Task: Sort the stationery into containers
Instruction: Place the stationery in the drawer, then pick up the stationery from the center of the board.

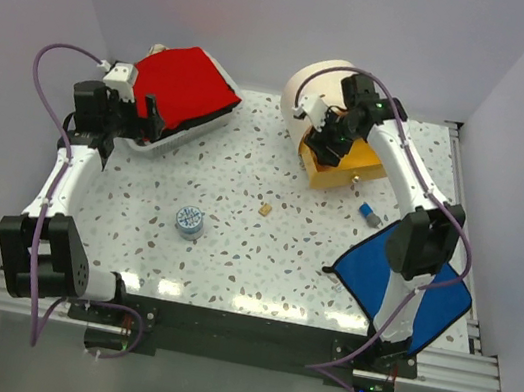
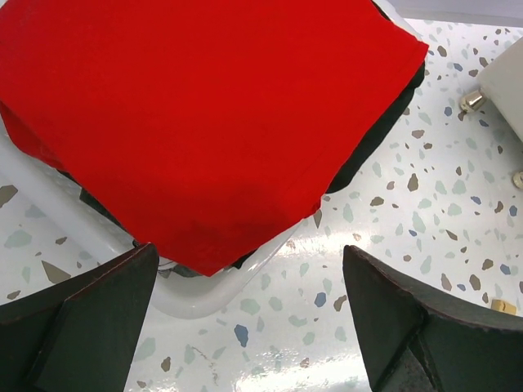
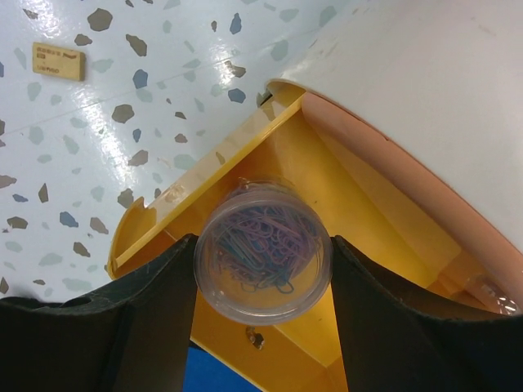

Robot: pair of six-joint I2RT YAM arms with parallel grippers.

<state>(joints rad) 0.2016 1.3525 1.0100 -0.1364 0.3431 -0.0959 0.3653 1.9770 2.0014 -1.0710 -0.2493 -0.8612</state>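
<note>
Top view, left jaws: at the red-topped white plastic case (image 1: 185,86), far left on the speckled desk (image 1: 245,178).
Top view, right jaws: over the open yellow drawer (image 1: 345,173) of the cream cylindrical drum (image 1: 321,80).
Left wrist view: jaws wide apart, holding nothing.
Right wrist view: jaws clamped on a clear round tub of purple paper clips (image 3: 261,249), over that drawer.
Room: plain pale walls (image 1: 273,15).

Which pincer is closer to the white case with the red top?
Left. The left pincer hovers at the case's near corner. The right pincer is far across the table, holding a paperclip jar over the yellow drawer.
</note>
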